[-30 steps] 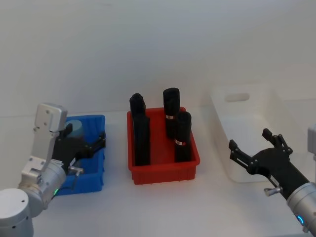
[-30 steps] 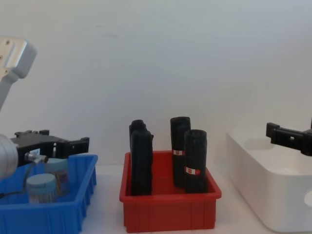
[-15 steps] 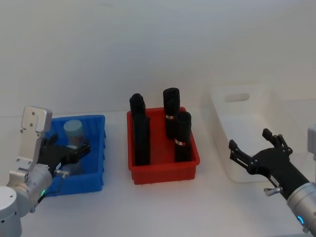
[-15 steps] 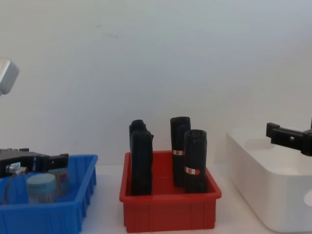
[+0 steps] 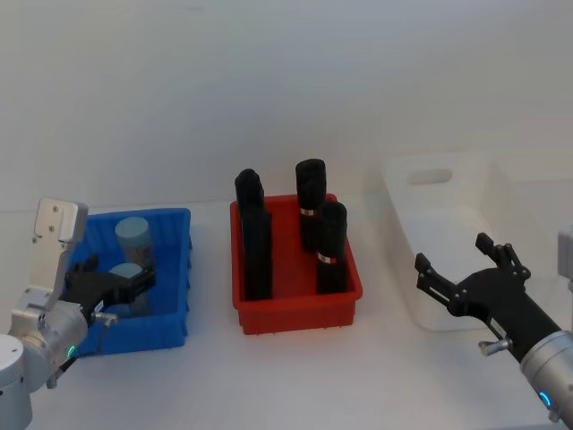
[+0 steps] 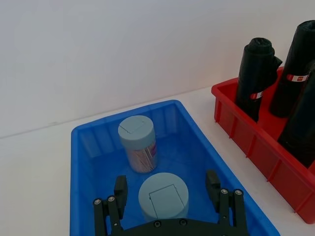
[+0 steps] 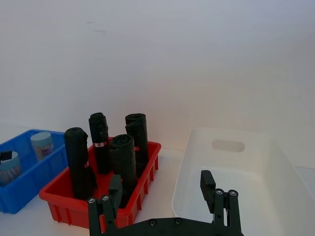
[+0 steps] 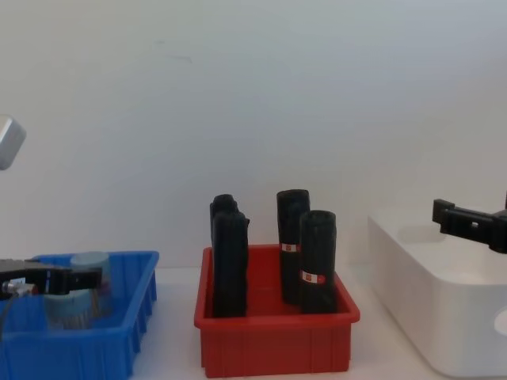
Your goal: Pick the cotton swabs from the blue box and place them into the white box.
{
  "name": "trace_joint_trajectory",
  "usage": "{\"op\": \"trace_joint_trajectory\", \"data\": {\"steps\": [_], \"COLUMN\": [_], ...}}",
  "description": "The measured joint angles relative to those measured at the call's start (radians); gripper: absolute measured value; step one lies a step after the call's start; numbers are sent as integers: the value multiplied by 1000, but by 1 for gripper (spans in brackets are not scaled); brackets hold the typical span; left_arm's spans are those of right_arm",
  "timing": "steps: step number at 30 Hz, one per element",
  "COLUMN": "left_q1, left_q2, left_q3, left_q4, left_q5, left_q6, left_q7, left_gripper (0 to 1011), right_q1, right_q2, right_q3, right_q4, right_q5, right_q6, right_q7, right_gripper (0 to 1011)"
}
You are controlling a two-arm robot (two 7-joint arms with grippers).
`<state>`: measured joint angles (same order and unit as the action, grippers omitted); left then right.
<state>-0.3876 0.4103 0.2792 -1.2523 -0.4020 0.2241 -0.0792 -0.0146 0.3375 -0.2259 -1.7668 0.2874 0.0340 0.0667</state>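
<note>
Our left gripper (image 6: 166,184) sits low in the blue box (image 5: 175,235), fingers open around the near swab jar (image 6: 163,196), with a second jar (image 6: 137,149) behind it. We see our right gripper (image 5: 452,254) hovering, fingers spread, beside the white box (image 5: 414,306).

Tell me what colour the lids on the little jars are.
Pale blue. The lids show best in the left wrist view.
</note>
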Motion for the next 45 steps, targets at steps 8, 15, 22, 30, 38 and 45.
{"op": "trace_joint_trajectory", "data": {"steps": [8, 15, 22, 30, 38, 45], "left_q1": [-20, -36, -54, -74, -84, -82], "left_q2": [-7, -15, -23, -32, -36, -34], "left_q3": [-5, -7, -7, -7, -8, -11], "left_q4": [46, 81, 114, 148, 161, 144], "left_q5": [-7, -9, -8, -2, 1, 5], "left_q6": [5, 7, 7, 7, 5, 7], "left_q7": [-22, -36, -50, -69, -82, -87], "left_gripper": [1000, 1000, 1000, 902, 671, 669], "right_q1": [0, 0, 0, 0, 0, 0], "right_q2": [0, 0, 0, 0, 0, 0], "right_q3": [0, 0, 0, 0, 0, 0], "right_q4": [0, 0, 0, 0, 0, 0], "right_q5": [0, 0, 0, 0, 0, 0], "right_q6": [0, 0, 0, 0, 0, 0], "right_q7": [0, 0, 0, 0, 0, 0], "right_gripper": [1001, 1001, 1001, 1001, 1001, 1001]}}
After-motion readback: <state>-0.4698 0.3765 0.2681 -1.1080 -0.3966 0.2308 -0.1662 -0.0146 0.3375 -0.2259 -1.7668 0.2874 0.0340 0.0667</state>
